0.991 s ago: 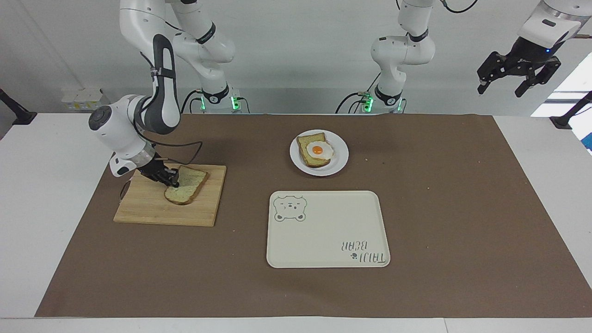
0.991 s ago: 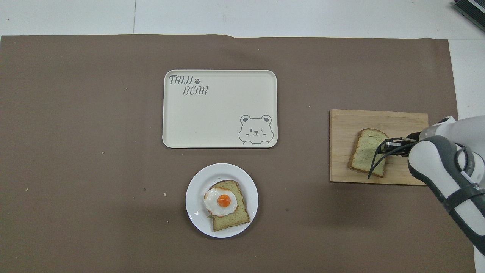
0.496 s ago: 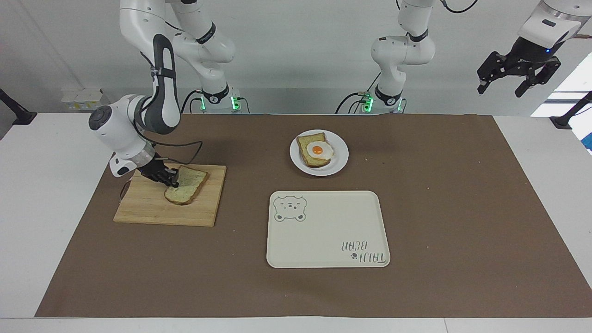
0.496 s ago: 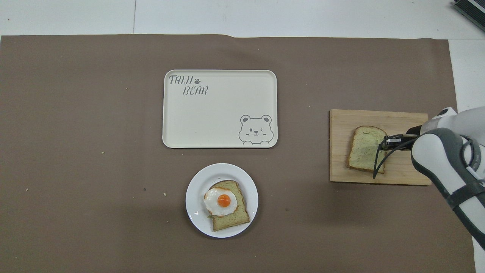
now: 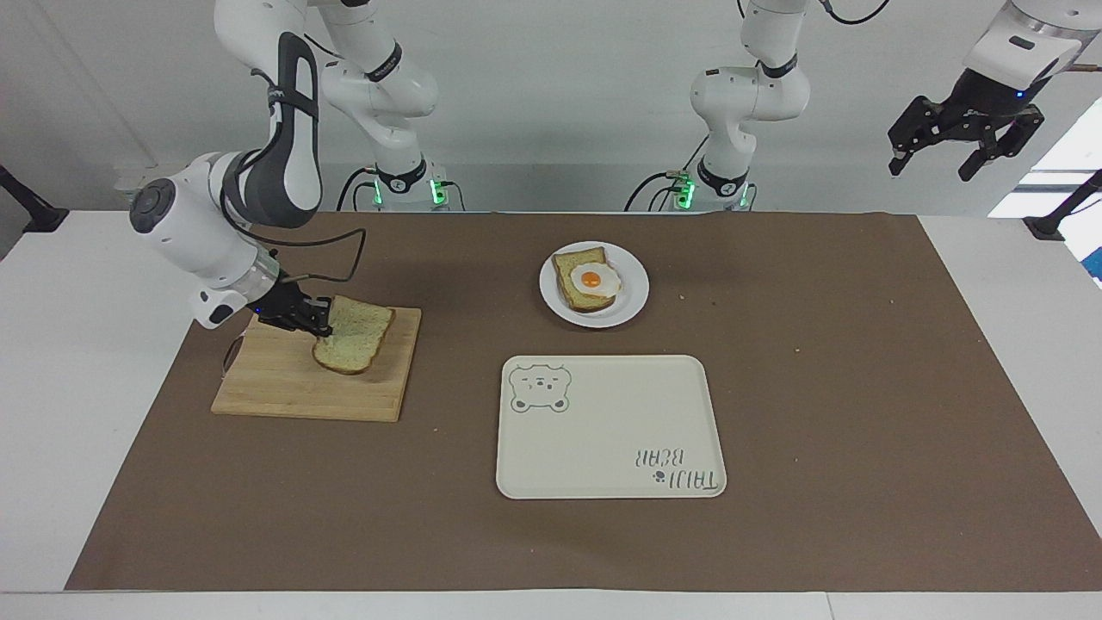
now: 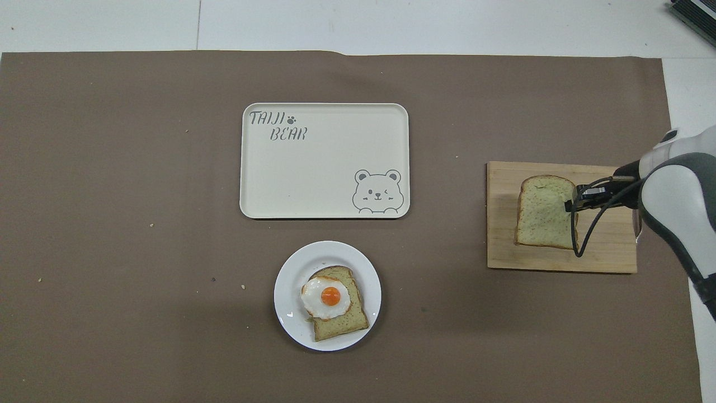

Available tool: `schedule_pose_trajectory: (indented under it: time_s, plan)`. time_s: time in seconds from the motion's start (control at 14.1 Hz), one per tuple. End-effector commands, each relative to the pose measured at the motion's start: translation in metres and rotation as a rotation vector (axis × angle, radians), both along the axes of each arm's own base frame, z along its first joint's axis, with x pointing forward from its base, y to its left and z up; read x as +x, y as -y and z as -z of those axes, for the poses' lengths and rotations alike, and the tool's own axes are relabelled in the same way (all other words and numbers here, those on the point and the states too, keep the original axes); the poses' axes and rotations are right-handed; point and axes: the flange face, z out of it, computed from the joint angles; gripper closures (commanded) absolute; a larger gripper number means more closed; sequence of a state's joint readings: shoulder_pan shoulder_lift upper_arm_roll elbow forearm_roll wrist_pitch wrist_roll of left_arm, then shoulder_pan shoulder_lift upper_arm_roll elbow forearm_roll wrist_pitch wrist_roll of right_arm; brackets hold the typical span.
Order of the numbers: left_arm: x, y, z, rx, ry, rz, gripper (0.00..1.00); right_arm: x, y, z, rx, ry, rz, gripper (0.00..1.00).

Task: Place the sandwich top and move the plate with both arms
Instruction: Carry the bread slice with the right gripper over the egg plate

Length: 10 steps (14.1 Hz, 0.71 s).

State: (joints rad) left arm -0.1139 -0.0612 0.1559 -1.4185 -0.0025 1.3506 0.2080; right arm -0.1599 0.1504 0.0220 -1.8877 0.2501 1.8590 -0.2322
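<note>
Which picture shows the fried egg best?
The overhead view: the fried egg faces the camera, its white and yolk plain on the bread on the plate. The facing view shows the same egg smaller and flatter.

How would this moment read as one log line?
right gripper: shut on sandwich top, over cutting board | left gripper: open, waiting | plate: unmoved

1. Cutting board (image 5: 301,379): pale wood, visible grain strips, matt.
2. Bench (image 5: 77,344): smooth white top under a matt brown paper sheet (image 5: 861,387).
3. Plate (image 5: 633,297): white, glossy glaze.
4. Tray (image 5: 603,448): cream, smooth, low sheen.
5. Sandwich top (image 5: 355,335): porous speckled crumb, darker crust.
6. Arms (image 5: 288,129): glossy white shells, dark grey sections.
</note>
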Motion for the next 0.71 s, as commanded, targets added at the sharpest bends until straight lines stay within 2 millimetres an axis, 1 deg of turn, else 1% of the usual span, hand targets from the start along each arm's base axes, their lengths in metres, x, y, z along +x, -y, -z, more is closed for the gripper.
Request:
schedule_pose_trajectory:
  time_s: [0.0,0.28,0.42,0.5,0.64]
  plan:
    - [-0.006,-0.002,0.0,-0.004,0.01,0.006,0.0,0.003,-0.033,-0.018,0.031,-0.005,-0.081,1.0]
    - [-0.006,-0.002,0.0,-0.004,0.01,0.006,0.0,0.006,-0.09,-0.022,0.083,0.015,-0.142,1.0]
    - [-0.006,-0.002,0.0,-0.004,0.01,0.006,0.0,0.001,-0.131,-0.021,0.078,-0.003,-0.159,1.0]
    - [-0.006,-0.002,0.0,-0.004,0.01,0.006,0.0,-0.003,-0.157,-0.022,0.069,-0.002,-0.161,1.0]
    - [-0.006,-0.002,0.0,-0.004,0.008,0.006,0.0,-0.019,-0.214,-0.021,0.047,-0.004,-0.157,1.0]
